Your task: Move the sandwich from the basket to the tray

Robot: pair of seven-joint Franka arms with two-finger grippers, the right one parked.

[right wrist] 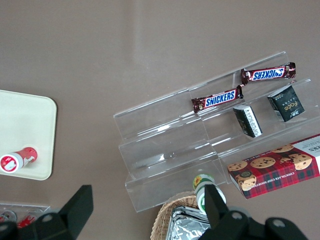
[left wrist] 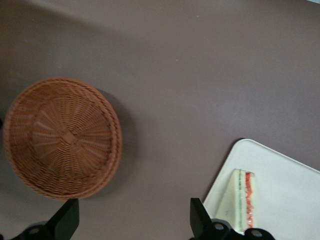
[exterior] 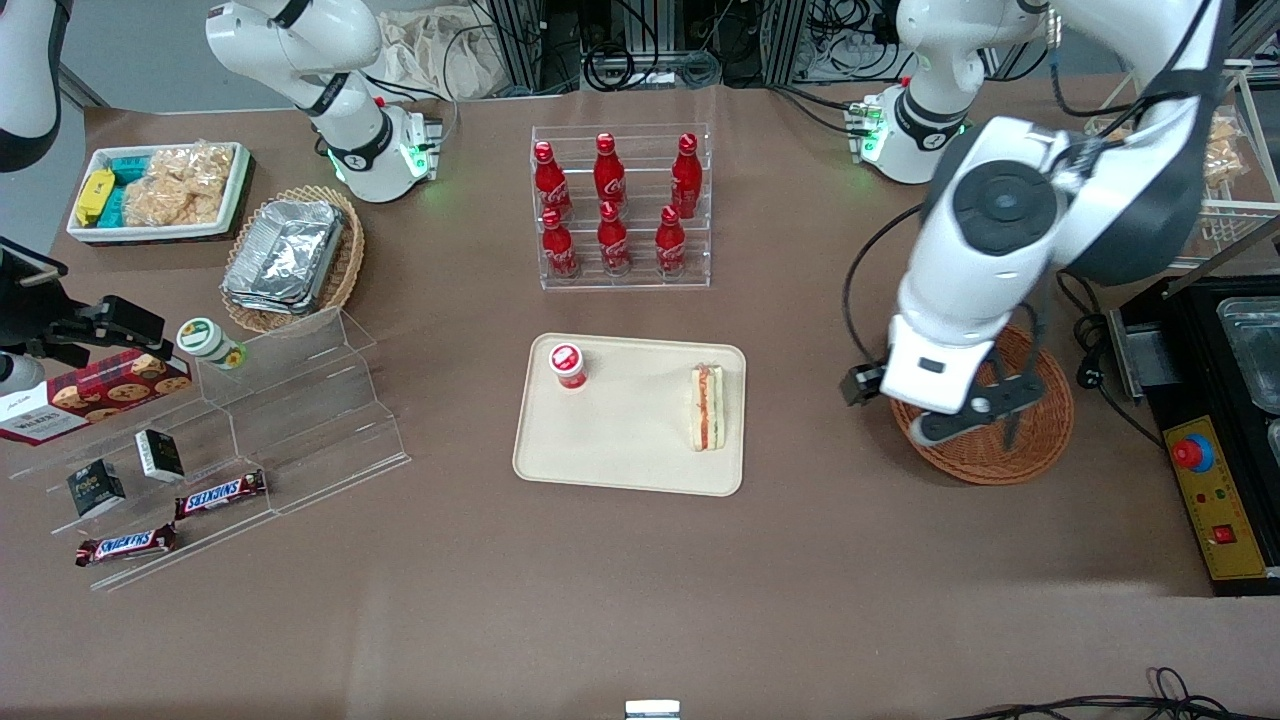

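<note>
Front view shows the sandwich (exterior: pixel 708 407) lying on the tray (exterior: pixel 620 440), close to the tray's edge toward the working arm's end of the table. It is a pale bread wedge with a red stripe and a thinner green stripe running along its upturned cut face. Its long axis runs from nearer the front camera to farther from it, roughly parallel to that short edge of the tray. In the left wrist view the sandwich (left wrist: pixel 241 200) tapers to a narrow tip, its red and green layers running the length of the wedge, and it sits just inside the tray's (left wrist: pixel 295 200) rounded corner.

A small red-capped container (exterior: pixel 568 365) stands on the same tray, well apart from the sandwich. The reddish-brown basket (exterior: pixel 1040 430) sits on the table near the tray, with nothing in it. The gripper (exterior: pixel 985 420) hangs above the basket, its fingers (left wrist: pixel 65 220) spread wide and holding nothing.
</note>
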